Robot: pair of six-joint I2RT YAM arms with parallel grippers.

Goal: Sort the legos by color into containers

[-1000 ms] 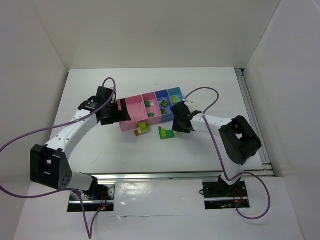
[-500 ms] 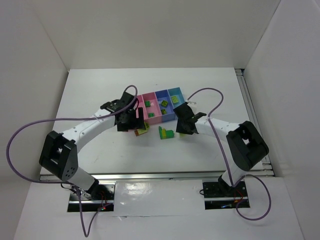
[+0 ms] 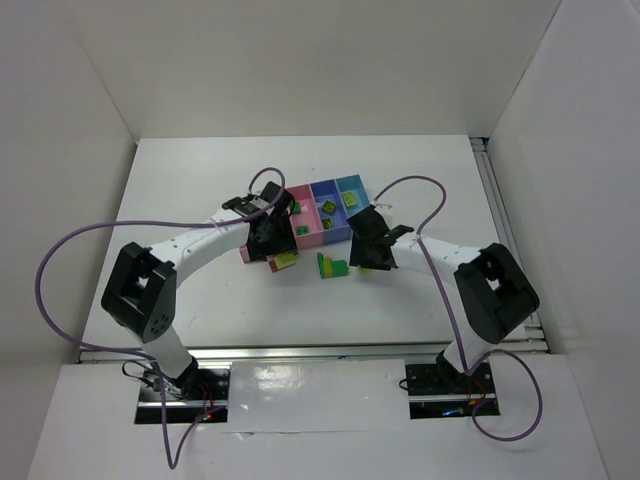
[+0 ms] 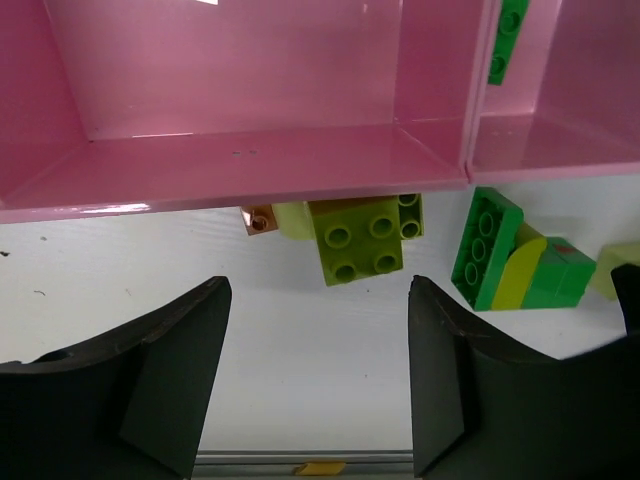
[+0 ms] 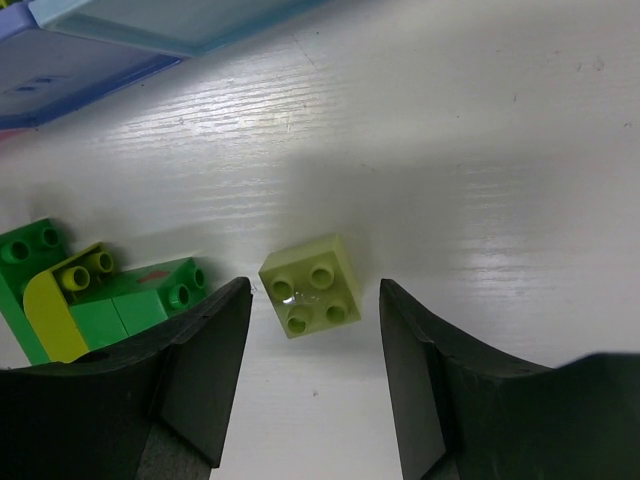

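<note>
The containers are one tray [image 3: 312,238] with pink, periwinkle and light blue compartments; several small legos lie in it. My left gripper [image 3: 272,243] is open and empty, hovering at the tray's near edge. In the left wrist view the open gripper [image 4: 318,380] faces a lime brick [image 4: 362,240], with an orange-brown piece [image 4: 260,218] against the pink wall [image 4: 250,165]. My right gripper [image 3: 362,255] is open. In the right wrist view a pale yellow-green brick [image 5: 310,285] lies on the table between its fingers [image 5: 215,340], untouched. A green and yellow cluster [image 3: 331,266] lies between the grippers.
The green cluster also shows in the left wrist view [image 4: 500,250] and the right wrist view [image 5: 100,290]. A dark green brick [image 4: 508,40] lies in the narrow pink compartment. The blue compartment's edge [image 5: 90,65] is just beyond the right gripper. White walls enclose the table.
My left arm has swung right from the tray's left end to its near edge, above the lime brick. My right gripper has shifted only slightly.
</note>
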